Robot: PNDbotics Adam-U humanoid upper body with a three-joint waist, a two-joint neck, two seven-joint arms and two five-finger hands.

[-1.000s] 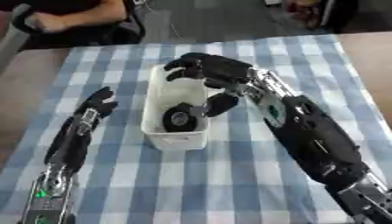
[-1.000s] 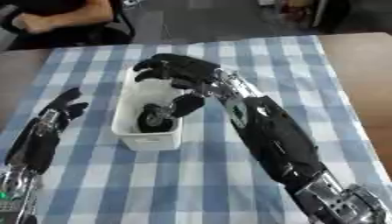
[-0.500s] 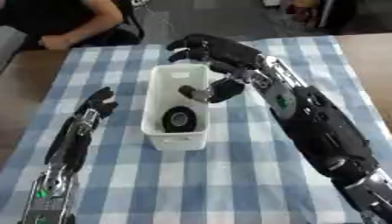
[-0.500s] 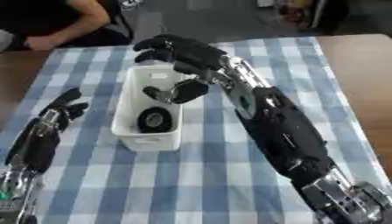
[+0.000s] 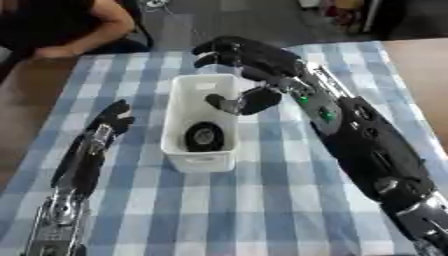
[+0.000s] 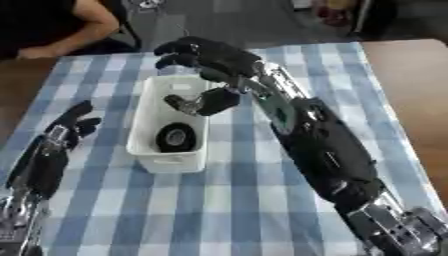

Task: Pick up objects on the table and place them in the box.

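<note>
Left eye view: a white rectangular plastic box sits lengthwise on a table covered with a blue-and-white checked cloth, its long sides running away from the robot. Inside the box, toward its near end, lies a black round object with a paler centre, looking like a small roll or ring resting on the box floor; finer detail cannot be made out. The robot's black right hand, on a black arm with silver joints that stretches diagonally from the lower right corner, hangs above the far half of the box, palm down, with its fingers spread and only lightly bent over the far rim and its thumb pointing down over the box's inner space. The hand clasps nothing; whether the thumb tip touches the box wall cannot be told. The robot's left hand hovers over the cloth well to the left of the box, apart from it, fingers relaxed and pointing away from the robot, empty, with its slim forearm trailing back to the lower left corner. The cloth's right edge leaves a strip of bare brown tabletop showing. At the far left corner of the table a person's forearm rests on the edge, touching none of the objects.
</note>
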